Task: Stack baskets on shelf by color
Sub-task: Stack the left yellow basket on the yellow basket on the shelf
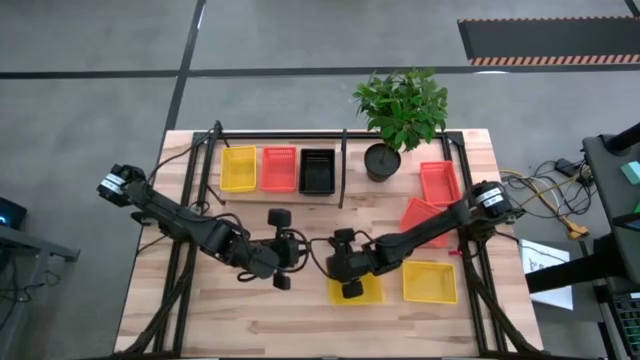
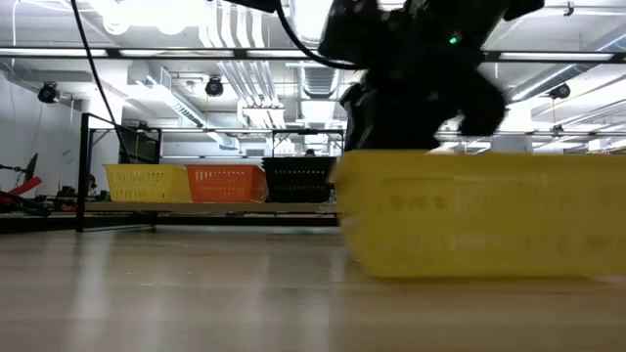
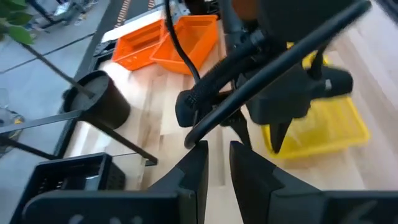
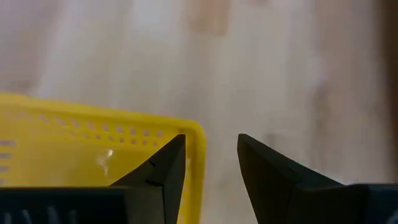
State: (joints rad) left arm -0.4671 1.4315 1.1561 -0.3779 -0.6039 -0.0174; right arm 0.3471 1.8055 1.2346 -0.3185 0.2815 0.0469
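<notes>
Yellow basket (image 1: 356,289) sits mid-table near the front edge and the right gripper (image 4: 211,155) is straddling its corner wall, fingers narrowly apart and not clamped yet, so looks like the grab step, next it needs to pinch, lift and carry over to the shelf (image 1: 330,195), left gripper (image 3: 216,165) idling nearby, barely open.

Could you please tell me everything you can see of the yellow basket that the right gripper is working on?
The yellow basket is a shallow rectangular tray of what looks like plastic, with perforated mesh walls and rounded corners. It sits flat and upright on the wooden tabletop, near its front edge, beside a second yellow basket. It looks empty. The right gripper is open, straddling one wall near a corner.
</notes>
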